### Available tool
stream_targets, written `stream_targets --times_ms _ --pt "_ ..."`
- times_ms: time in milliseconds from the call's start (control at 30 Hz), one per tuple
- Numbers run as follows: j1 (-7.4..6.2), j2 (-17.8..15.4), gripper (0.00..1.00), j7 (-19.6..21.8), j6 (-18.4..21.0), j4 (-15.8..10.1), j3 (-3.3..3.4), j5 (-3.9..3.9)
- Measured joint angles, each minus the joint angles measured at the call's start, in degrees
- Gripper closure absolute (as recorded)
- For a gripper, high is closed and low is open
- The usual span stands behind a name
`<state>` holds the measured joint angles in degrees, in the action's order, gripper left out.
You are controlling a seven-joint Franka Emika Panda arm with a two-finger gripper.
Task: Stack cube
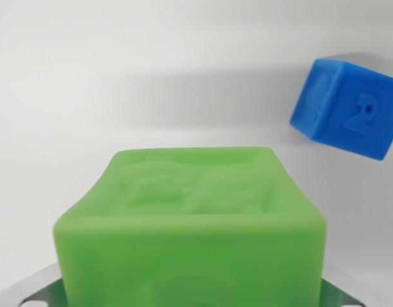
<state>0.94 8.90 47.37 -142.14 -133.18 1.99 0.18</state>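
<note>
Green cube [190, 236] between the jaws (fingertips barely visible), blue cube [349, 107] apart.

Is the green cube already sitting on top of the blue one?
No. The green cube fills the lower part of the wrist view, while the blue cube lies apart at the upper right on the white surface.

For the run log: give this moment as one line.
hand: shut on green cube | blue cube: upper right of wrist view, apart, on white table | stack: not yet done

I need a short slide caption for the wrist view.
Green cube fills the foreground; blue cube marked "2" lies apart, upper right.
</note>
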Motion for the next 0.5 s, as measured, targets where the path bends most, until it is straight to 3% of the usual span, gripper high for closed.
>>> stream_targets --times_ms 500 --pt "1.84 0.00 1.00 -0.45 1.55 1.64 1.10 0.27"
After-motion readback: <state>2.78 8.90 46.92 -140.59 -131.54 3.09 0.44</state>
